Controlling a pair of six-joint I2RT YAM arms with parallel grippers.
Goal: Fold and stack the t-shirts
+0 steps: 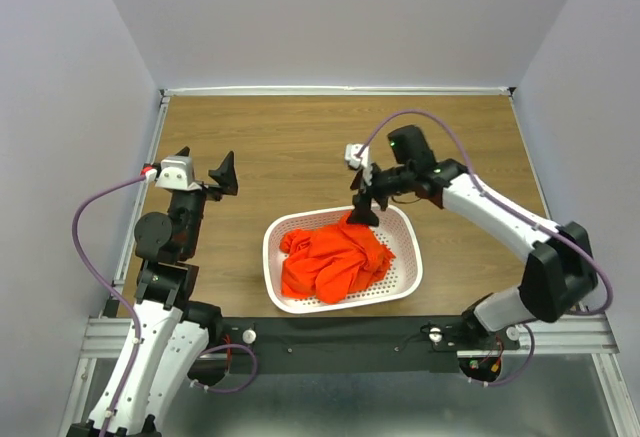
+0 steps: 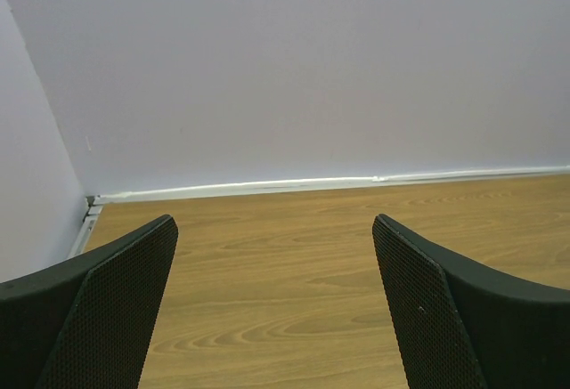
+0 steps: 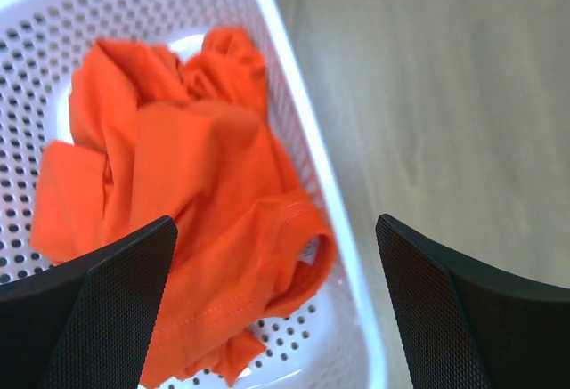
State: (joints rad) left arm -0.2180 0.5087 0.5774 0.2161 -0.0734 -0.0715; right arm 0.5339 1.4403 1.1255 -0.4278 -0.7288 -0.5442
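T-shirt: we see the orange t-shirt point(image 1: 335, 257) crumpled inside the white basket point(image 1: 285, 302), centre-near on the table point(image 1: 300, 147).
Left gripper point(image 1: 206, 165): spread wide, holding nothing, above the table's left side.
Right gripper point(image 1: 364, 205): spread wide, holding nothing, over the basket's far rim.

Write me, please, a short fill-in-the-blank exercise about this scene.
The orange-red t-shirt lies crumpled ____ the white basket.
The right gripper hangs over the basket with jaws ____.
The left gripper, also open, faces the back ____.
Missing words: inside; open; wall.
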